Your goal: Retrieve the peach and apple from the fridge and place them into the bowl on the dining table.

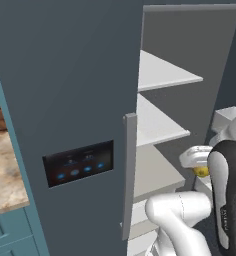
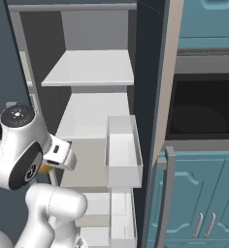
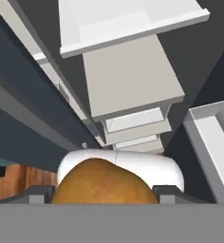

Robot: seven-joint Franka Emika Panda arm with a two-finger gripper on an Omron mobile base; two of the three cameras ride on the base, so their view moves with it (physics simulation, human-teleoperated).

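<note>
My gripper (image 3: 104,192) holds the smooth round orange-brown peach (image 3: 103,182) outside the open fridge (image 1: 65,100); flat white shelves (image 1: 160,72) and a boxy door bin (image 2: 122,152) sit near.

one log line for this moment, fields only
phase: retrieve | tool: shut on peach | place: by open fridge | shelves: bare | next: carry to bowl

arm: white, folded up tight, elbow bent low
gripper (image 3: 103,197): fingers (image 3: 35,194) clamped either side of an orange-yellow round fruit (image 3: 102,182)
</note>
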